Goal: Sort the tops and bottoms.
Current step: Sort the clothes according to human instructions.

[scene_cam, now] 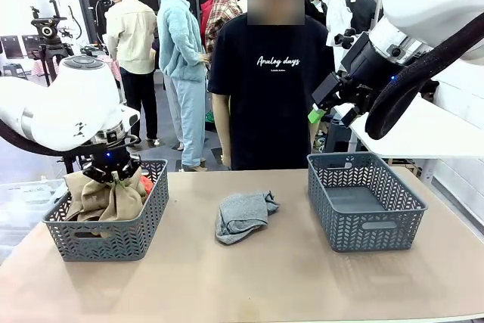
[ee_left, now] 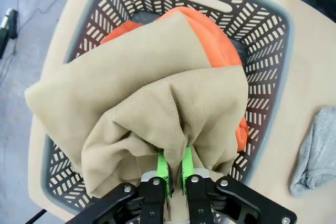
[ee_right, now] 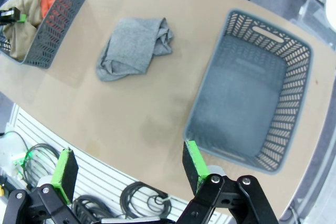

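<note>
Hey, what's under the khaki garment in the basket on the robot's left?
An orange garment shows beneath the khaki garment, peeking out at its far and side edges inside the basket. The khaki cloth covers the rest, so anything lower stays hidden.

Left arm (scene_cam: 72, 104) low, left fingers (ee_left: 163, 173) pinched shut, pointing down; right arm (scene_cam: 423, 20) raised high, right fingers (ee_right: 192, 160) spread wide.

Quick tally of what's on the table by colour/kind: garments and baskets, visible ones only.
Tan khaki cloth garment: 1
Orange cloth garment: 1
Heather grey cloth garment: 1
Dark grey plastic lattice baskets: 2
Total: 5 (3 garments, 2 baskets)
</note>
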Available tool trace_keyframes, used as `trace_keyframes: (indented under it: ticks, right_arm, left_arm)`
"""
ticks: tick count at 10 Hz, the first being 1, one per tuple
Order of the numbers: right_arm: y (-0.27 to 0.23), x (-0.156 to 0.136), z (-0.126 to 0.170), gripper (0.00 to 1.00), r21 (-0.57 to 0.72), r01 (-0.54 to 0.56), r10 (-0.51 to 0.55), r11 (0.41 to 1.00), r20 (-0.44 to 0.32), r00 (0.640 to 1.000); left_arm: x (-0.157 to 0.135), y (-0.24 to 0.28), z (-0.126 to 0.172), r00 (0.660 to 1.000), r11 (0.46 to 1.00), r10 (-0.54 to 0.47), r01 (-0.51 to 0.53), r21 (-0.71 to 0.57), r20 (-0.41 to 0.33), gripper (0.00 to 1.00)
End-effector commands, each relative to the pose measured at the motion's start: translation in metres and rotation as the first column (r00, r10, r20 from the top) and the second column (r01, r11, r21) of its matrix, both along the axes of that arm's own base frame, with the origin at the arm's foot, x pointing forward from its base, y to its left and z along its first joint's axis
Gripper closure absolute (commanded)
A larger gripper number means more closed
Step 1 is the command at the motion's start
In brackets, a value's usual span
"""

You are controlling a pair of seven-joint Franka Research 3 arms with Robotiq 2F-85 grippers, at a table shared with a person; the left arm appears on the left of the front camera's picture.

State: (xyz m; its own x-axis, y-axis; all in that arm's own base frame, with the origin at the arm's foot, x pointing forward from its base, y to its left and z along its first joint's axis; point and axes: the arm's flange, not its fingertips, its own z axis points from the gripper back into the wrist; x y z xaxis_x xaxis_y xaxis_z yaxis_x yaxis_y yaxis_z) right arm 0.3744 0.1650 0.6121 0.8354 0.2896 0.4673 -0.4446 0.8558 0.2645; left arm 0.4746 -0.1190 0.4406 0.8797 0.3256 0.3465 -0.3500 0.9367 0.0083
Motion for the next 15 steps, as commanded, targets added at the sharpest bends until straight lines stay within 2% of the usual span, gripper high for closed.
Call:
trace_keyframes:
  ticks: [1,3,5,6,11,13,15]
  right_arm:
    - [0.0,0.002,0.001,0.0,-0.007,-0.004,0.004,1.0,0.003,1.0]
    - [0.0,0.002,0.001,0.0,-0.007,-0.004,0.004,1.0,0.003,1.0]
    - [0.0,0.002,0.001,0.0,-0.007,-0.004,0.004,1.0,0.003,1.0]
    - [0.0,0.002,0.001,0.0,-0.007,-0.004,0.004,1.0,0.003,1.0]
    - [0.0,0.002,0.001,0.0,-0.007,-0.004,0.004,1.0,0.003,1.0]
    - [0.0,0.002,0.001,0.0,-0.007,-0.004,0.004,1.0,0.003,1.0]
    - [0.0,0.002,0.001,0.0,-0.007,-0.004,0.004,1.0,0.003,1.0]
  left_arm:
    - [-0.008,0.002,0.009,1.0,1.0,-0.001,0.001,-0.007,-0.026,0.84]
    - [-0.012,-0.002,0.016,0.999,1.0,0.002,-0.001,0.023,-0.038,0.45]
    - [-0.016,-0.01,0.033,0.999,0.998,-0.044,0.045,0.037,-0.015,0.05]
    - [-0.018,-0.016,0.044,0.998,0.997,-0.064,0.063,0.052,0.007,0.0]
    - [-0.02,-0.033,0.07,0.992,0.988,-0.126,0.123,0.097,0.026,0.0]
    - [-0.021,-0.034,0.072,0.99,0.987,-0.137,0.136,0.089,0.009,0.0]
    - [-0.023,-0.034,0.067,0.994,0.991,-0.108,0.105,0.077,0.035,0.0]
